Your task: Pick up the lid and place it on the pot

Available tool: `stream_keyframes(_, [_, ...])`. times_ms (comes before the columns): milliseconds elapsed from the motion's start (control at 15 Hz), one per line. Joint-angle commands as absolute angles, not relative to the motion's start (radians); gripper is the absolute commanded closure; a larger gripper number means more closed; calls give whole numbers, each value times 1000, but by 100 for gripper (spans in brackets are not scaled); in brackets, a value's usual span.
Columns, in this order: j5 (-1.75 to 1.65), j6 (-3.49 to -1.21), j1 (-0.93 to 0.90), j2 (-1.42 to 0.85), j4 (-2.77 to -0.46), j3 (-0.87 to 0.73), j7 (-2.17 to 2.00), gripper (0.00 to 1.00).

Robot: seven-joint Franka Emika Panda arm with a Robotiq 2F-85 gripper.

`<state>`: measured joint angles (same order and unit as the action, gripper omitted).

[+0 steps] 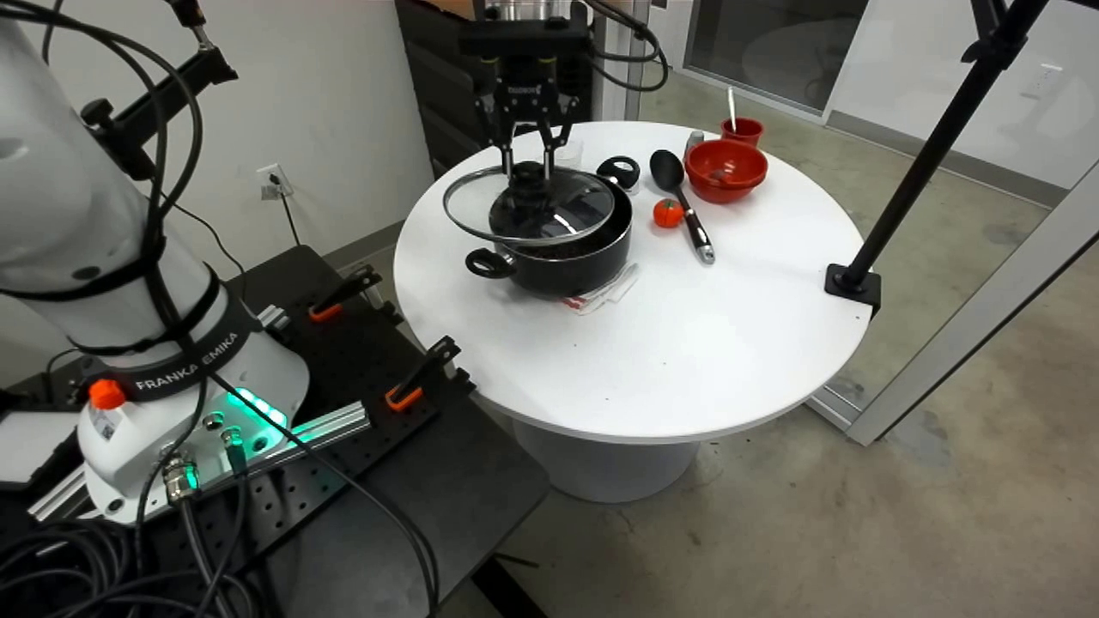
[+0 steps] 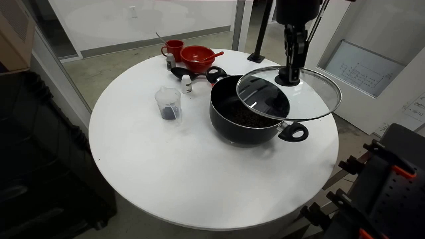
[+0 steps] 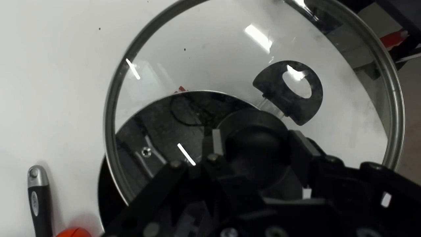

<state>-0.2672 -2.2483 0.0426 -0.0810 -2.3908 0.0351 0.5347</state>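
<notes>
While the lid [image 1: 549,215] hangs at left in an exterior view, my gripper [image 1: 529,172] has its fingers [image 1: 549,161] narrowed onto the black knob [image 1: 527,184], one each side. Just right and below: the pot [image 1: 571,275], uncovered in part, the lid raised partly over it and overhanging its left side. Farther right: tomato [image 1: 668,213], black spoon [image 1: 694,226], red bowl [image 1: 719,190]. Judged progress: grasp and lift done; I have yet to shift the lid right, centre it, lower, seat and release.
</notes>
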Motion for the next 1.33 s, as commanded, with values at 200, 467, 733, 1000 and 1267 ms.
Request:
stream_keyframes(200, [-294,-2408,16,87,-2549,26,507,75])
stream_keyframes(467, [-316,-2414,14,126,-2583,23,469,75])
stream_keyframes(733, [-324,-2409,13,150,-2602,23,438,75])
stream_keyframes(1000, [-351,-2406,15,166,-2614,24,403,75])
stream_keyframes(1267, [-389,-2371,18,176,-2613,28,357,75])
